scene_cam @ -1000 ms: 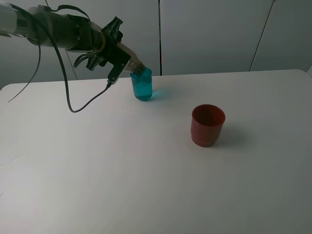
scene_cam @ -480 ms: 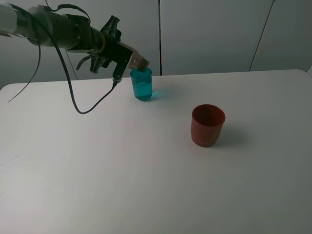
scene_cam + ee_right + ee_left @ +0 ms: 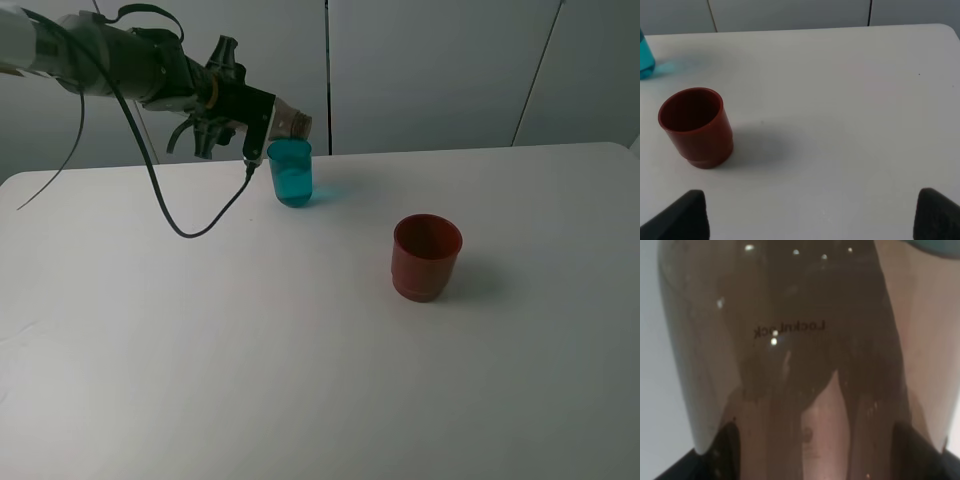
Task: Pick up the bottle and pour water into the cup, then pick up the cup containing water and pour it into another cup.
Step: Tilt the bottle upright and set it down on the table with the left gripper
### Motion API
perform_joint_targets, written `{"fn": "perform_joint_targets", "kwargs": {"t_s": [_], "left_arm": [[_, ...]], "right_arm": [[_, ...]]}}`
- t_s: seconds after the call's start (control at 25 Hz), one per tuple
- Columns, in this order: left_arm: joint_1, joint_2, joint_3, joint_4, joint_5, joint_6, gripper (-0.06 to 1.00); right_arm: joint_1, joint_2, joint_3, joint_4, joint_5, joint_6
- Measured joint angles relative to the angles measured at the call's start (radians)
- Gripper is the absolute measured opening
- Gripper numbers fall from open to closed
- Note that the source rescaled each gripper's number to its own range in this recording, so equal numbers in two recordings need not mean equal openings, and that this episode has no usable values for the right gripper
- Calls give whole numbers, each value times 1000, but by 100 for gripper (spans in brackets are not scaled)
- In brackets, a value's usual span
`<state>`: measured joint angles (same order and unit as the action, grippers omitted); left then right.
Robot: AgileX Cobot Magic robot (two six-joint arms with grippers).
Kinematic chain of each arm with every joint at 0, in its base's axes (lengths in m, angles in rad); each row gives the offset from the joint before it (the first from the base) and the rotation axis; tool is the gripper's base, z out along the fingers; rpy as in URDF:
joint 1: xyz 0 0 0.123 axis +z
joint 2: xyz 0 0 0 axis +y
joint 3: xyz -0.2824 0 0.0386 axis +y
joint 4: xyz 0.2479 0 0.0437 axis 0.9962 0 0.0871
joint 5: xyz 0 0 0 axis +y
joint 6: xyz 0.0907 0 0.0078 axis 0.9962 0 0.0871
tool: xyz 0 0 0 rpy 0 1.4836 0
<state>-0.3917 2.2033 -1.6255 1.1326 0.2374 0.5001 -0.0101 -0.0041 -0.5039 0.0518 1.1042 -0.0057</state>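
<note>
Mostly the smoky grey-brown clear plastic bottle [image 3: 293,123] is hidden from the high cam: only its neck end pokes out past the left gripper [image 3: 268,114], the rest is buried in claw and wrist hardware. L wrist cam is no help w/ shape either. The tinted wall fills the pic, blurred, w/ mirrored lettering, and dark fingers [image 3: 725,450] are clenched on its sides. It lies roughly level, mouth right at the rim of the small translucent teal-blue plastic tumbler [image 3: 290,172], upright near the table's far edge. I can't tell if mouth and rim touch. The right gripper [image 3: 810,220] is out of the high view; its own cam shows two dark fingertips spread wide, nothing btwn them. The squat opaque red-brown plastic cup [image 3: 426,256] stands upright nearer mid-table, well apart from the tumbler. Surface is a plain white matte table [image 3: 300,380], a black cable [image 3: 170,215] hangs over it, and pale grey wall panels [image 3: 430,70] stand behind.
</note>
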Motion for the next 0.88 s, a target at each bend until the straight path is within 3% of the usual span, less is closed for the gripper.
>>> {"fn": "perform_joint_targets", "kwargs": {"t_s": [0.44, 0.6, 0.88], "left_arm": [[0, -65, 0, -277, 3, -23, 1], [0, -93, 2, -350, -30, -119, 1], [0, -152, 30, -372, -78, -375, 1]], "right_arm": [[0, 0, 0, 0, 0, 6], [0, 0, 0, 0, 0, 6], [0, 0, 0, 0, 0, 6]]}}
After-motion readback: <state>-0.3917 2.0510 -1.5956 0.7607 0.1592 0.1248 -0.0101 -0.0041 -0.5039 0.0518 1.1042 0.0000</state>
